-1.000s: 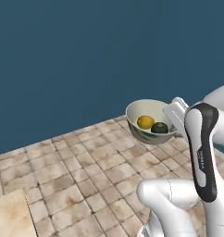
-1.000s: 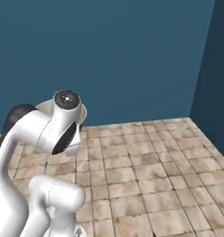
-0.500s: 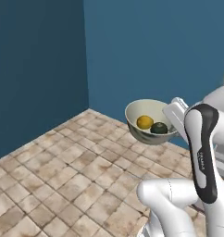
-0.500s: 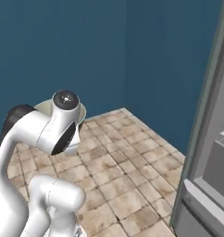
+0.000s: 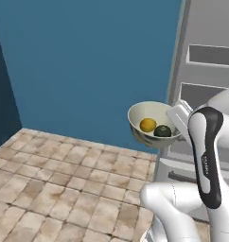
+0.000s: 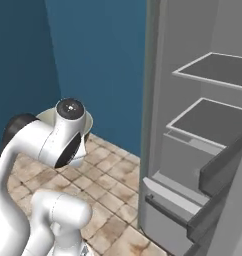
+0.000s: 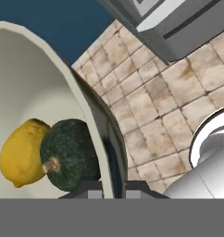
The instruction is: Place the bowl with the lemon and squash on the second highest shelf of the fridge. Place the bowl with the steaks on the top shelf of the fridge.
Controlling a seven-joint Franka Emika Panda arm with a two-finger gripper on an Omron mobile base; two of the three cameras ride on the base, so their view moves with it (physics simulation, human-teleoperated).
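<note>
the bowl [image 5: 154, 124] with the lemon [image 5: 147, 125] and squash [image 5: 162, 131] is held up in the air, well above the tiled floor [image 5: 64, 179], with the blue wall [image 5: 88, 66] behind it. it is a pale, cream bowl, and in the left base view it sits level, just left of the fridge [image 6: 203, 150], about level with the fridge's lower shelf. the gripper [image 7: 113, 187] has its jaws closed tight on the bowl's rim: in the hand view one dark finger tip sits inside the wall of the bowl [image 7: 49, 92] and the other outside it, with the thin rim pinched between them. inside the bowl the yellow lemon [image 7: 21, 153] and the dark green squash [image 7: 70, 155] lie side by side, touching, the squash nearer the gripped edge with its short tan stem turned toward the lemon. in the right base view the bowl [image 6: 85, 120] is mostly hidden behind the white arm [image 6: 48, 140], only a slice of its rim showing past the arm's round joint. the fridge stands open on the right of that view, grey inside, with two flat shelves one above the other [image 6: 218, 67] [image 6: 205, 117] and a closed drawer [image 6: 178, 205] near the floor. the bowl is outside the fridge, not on any shelf.
</note>
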